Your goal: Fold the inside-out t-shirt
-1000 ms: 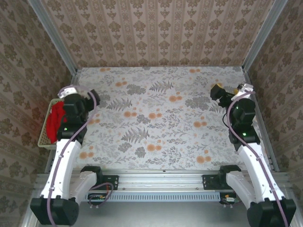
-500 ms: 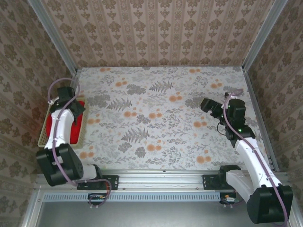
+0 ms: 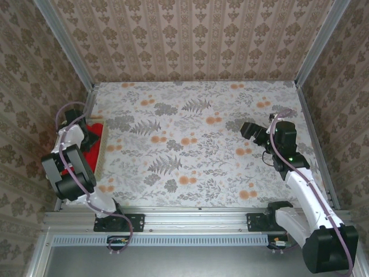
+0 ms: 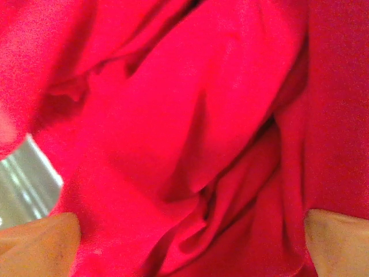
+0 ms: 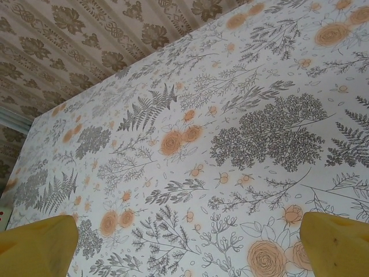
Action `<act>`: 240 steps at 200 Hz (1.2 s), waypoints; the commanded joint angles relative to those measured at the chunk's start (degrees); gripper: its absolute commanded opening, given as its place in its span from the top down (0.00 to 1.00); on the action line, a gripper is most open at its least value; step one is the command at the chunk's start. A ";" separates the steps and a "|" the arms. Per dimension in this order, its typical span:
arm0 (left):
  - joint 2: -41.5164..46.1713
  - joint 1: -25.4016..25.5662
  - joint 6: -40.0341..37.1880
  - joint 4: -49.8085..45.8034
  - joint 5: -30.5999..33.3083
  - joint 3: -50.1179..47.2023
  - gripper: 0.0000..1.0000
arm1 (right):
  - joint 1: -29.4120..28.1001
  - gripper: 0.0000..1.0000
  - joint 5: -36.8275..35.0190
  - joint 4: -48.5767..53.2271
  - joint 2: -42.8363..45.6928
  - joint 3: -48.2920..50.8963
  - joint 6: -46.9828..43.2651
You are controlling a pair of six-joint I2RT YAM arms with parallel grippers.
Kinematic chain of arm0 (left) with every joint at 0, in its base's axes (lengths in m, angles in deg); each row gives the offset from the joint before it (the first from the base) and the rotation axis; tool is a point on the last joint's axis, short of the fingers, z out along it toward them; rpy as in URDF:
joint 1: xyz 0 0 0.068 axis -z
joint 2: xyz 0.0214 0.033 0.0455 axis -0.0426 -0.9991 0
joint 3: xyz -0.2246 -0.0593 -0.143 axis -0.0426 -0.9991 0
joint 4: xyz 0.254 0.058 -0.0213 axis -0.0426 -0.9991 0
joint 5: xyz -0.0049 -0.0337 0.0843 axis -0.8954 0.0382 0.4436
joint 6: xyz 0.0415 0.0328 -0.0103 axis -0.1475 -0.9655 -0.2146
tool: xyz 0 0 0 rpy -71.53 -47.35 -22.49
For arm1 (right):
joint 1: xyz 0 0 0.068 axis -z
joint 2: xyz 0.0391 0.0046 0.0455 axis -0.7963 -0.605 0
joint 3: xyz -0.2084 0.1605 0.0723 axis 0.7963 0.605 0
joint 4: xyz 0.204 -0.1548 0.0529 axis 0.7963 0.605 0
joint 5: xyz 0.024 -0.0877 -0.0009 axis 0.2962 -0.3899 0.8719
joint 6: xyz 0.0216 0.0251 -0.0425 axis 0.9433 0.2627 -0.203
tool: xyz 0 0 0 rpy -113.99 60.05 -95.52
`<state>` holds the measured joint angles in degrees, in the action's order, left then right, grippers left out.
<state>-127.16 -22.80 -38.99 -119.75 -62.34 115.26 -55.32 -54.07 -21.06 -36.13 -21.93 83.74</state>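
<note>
With the soft, limp t-shirt (image 4: 190, 115) bunched inside the basket (image 3: 101, 151), we judge a raised fold the best hold for our left gripper (image 4: 190, 239), spread wide and empty close over it, the right gripper (image 5: 187, 242) likewise empty and wide, well away from the basket.

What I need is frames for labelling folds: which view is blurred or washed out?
Left wrist: t-shirt very close, soft-focus, saturated red, folds readable only as dark creases. Right wrist: table print sharp, evenly lit; near fingertips blurred. Top external: even light, no glare, left arm hides most of the cloth.
</note>
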 commanded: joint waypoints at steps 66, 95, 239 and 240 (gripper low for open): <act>-4.41 -0.72 -0.24 3.96 -10.98 3.33 0.54 | -0.71 0.00 0.22 3.29 1.06 -0.40 -0.34; 0.61 -0.67 -0.62 2.94 -10.03 3.41 0.72 | -0.71 0.00 -0.07 4.29 2.30 -0.49 -0.11; 27.39 26.36 -16.43 -2.92 6.52 32.71 1.00 | -1.39 0.00 0.90 4.92 3.48 -1.02 1.77; 27.39 26.83 -16.64 -2.85 6.60 32.99 1.00 | -1.40 0.00 0.88 4.97 3.50 -1.02 1.77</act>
<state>-101.96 -3.19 -48.80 -123.64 -61.84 140.05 -56.11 -54.09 -17.94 -33.81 -21.93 84.68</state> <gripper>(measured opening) 0.055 0.999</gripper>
